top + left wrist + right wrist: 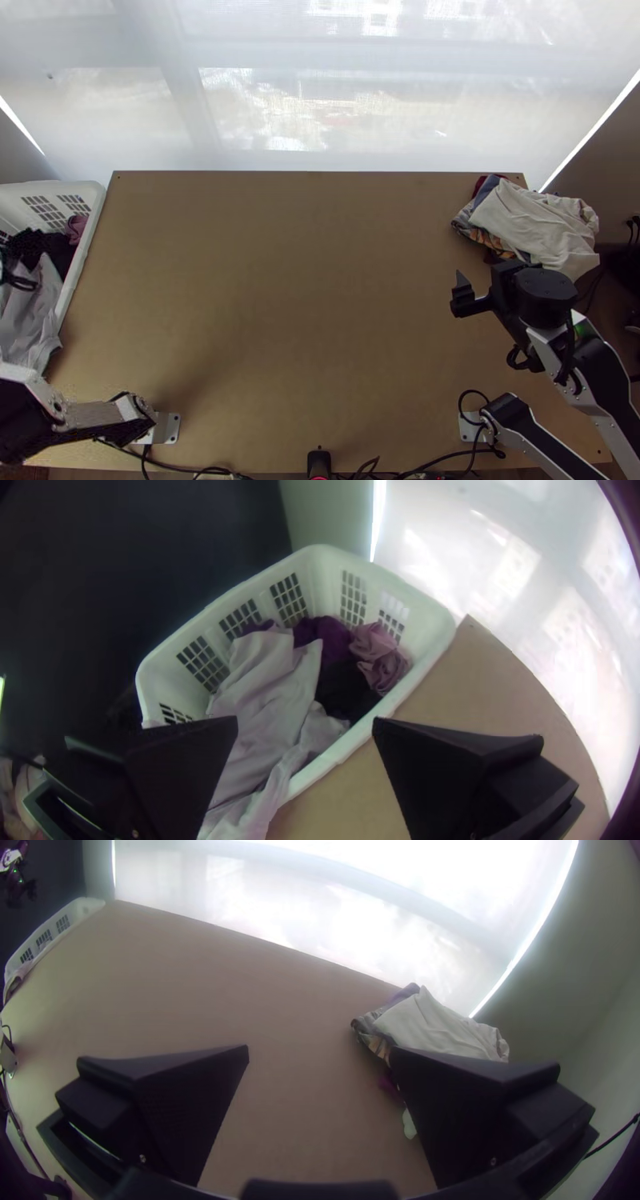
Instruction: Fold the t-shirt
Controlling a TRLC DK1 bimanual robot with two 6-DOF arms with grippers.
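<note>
Look for the pale grey cloth garment [267, 673], most likely the t-shirt, in the white slotted plastic basket [427, 607] at the left end of the light wooden table [304, 304]. Lies loosely bunched, long axis running roughly near to far, with the near end spilling over the rim on the table's side. Shares the basket with a dark purple cloth [330, 637], a black cloth [343, 690] and a crumpled mauve cloth [377, 653]. Seen from the left wrist, comes between the two flat black fingers of the left gripper [305, 721], beyond the tips, with no grip on it. Spread wide there, holding nothing; by far the nearer hand, so probably best to lower onto the grey fabric, pinch and lift out over the rim toward the table. Beware of catching the rim or dragging the black cloth along. Leave out of this pick the right gripper [320, 1049], well apart at the table's right side, likewise wide and without a load, near the pile of cloths topped with a white one [532, 224].
</note>
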